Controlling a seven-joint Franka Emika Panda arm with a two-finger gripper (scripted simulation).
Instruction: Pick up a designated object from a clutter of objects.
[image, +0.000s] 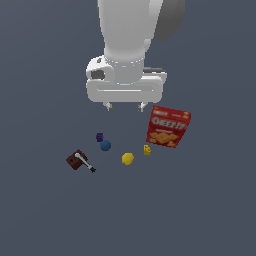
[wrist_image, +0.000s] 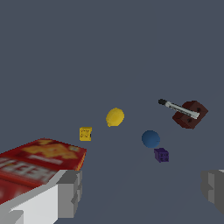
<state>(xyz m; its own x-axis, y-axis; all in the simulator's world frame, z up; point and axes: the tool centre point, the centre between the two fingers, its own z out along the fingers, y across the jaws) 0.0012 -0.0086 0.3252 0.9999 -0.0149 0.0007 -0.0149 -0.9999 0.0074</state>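
The small dark-blue ball (image: 105, 145) lies on the grey floor, right beside the tiny purple block (image: 100, 137); it also shows in the wrist view (wrist_image: 150, 138) next to the purple block (wrist_image: 161, 155). My gripper (image: 125, 106) hangs well above the clutter, open and empty, with its fingers (wrist_image: 70, 192) spread wide. The ball is below it, toward the exterior view's left. The yellow lemon (image: 127, 159) and the tiny yellow block (image: 147, 149) lie nearby.
The red Cheez-It box (image: 169, 126) lies at the exterior view's right, close under one finger in the wrist view (wrist_image: 39, 159). The brown block with a grey tool (image: 80, 161) lies at the exterior view's left of the blue ball.
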